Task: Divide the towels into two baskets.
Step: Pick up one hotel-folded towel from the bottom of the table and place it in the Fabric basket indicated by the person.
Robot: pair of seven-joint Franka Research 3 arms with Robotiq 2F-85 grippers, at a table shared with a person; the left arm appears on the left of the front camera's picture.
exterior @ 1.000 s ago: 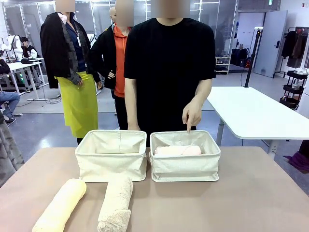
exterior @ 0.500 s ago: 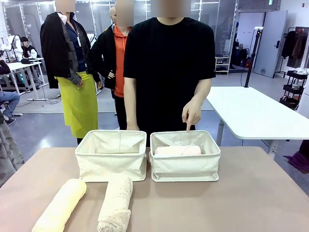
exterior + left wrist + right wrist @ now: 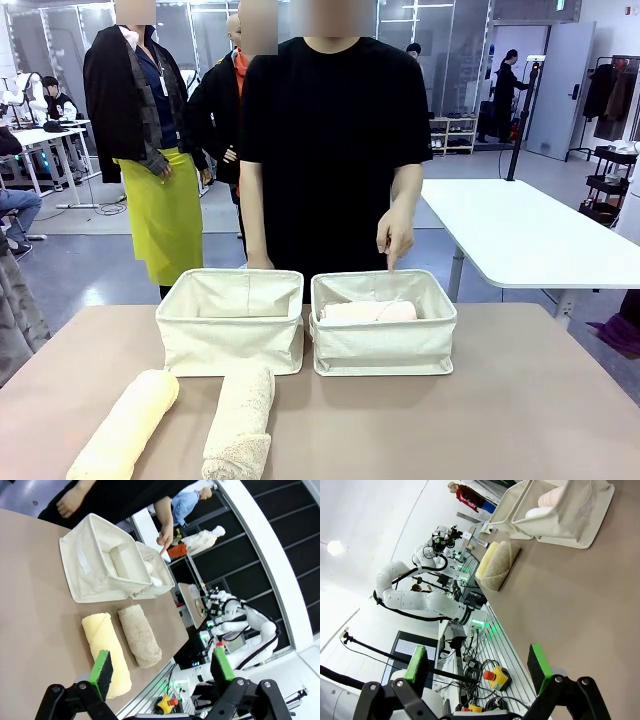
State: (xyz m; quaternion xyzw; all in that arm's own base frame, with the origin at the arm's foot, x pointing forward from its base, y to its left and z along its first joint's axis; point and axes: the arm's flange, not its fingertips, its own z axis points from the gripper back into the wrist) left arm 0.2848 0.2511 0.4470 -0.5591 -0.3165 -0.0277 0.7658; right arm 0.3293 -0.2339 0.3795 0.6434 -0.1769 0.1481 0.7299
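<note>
Two cream baskets stand side by side mid-table: the left basket (image 3: 230,335) and the right basket (image 3: 383,343). A pink towel (image 3: 368,311) lies in the right one, with a white towel (image 3: 537,512) beside it. On the table in front of the left basket lie a yellow towel (image 3: 125,425) and a beige towel (image 3: 240,418), side by side. My left gripper (image 3: 162,666) is open above the table's left end, with the yellow towel (image 3: 107,650) just beyond its fingers. Off to the right, my right gripper (image 3: 476,662) hangs open over bare table.
A person in a black shirt stands at the far side, one hand (image 3: 397,240) pointing down into the right basket. Bare table (image 3: 520,420) stretches right of the baskets. A white table (image 3: 530,235) stands behind on the right, with other people farther back.
The person's body has shifted slightly to the left while the pointing hand stays over the right basket. Towels and baskets have not moved.
</note>
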